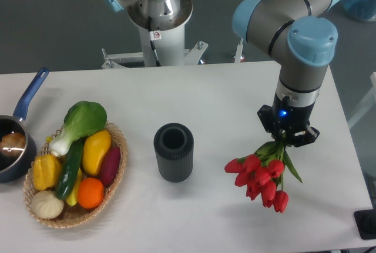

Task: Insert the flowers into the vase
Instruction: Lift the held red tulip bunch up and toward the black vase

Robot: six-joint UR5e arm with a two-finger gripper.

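1. The flowers (261, 179) are hanging buds-down (stems up) over the table (211, 88), well right of the vase (174, 152).
2. The fingers (286, 137) are clamping the stems.
3. Risk, in my judgement: inserting buds-first, the wide bunch is likely catching the rim and tipping the vase.

Vase (174, 152) mid-surface (205, 94), upright. Basket (115, 174) of produce left of it, saucepan (16, 141) at far-left edge. Flowers (262, 178) right of vase, apart from it, hanging under the hand (287, 138).
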